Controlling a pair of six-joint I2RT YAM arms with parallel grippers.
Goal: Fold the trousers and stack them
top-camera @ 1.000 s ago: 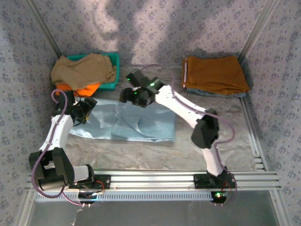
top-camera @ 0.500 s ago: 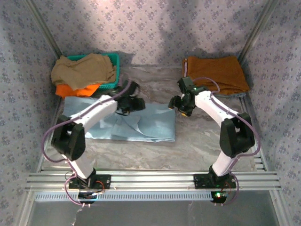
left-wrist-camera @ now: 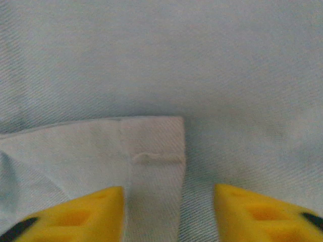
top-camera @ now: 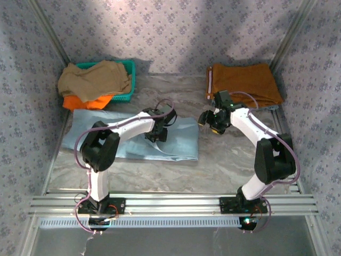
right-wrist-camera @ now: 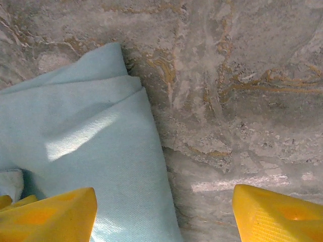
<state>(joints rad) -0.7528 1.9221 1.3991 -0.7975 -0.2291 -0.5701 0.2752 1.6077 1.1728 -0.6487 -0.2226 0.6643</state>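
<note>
I see the trousers (top-camera: 181,141) lying flat on the table (top-camera: 213,170). Their long axis runs from left to right, but which end is the waist I cannot tell. My left claw (left-wrist-camera: 169,201) stands open over a hemmed corner of them. My right claw (right-wrist-camera: 164,212) is wide open above their right end.

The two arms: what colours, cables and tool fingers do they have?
Both the left arm and the right arm have white links, black joints and a loose lilac cable. The left tool and right tool end in bright yellow wedge fingers.
</note>
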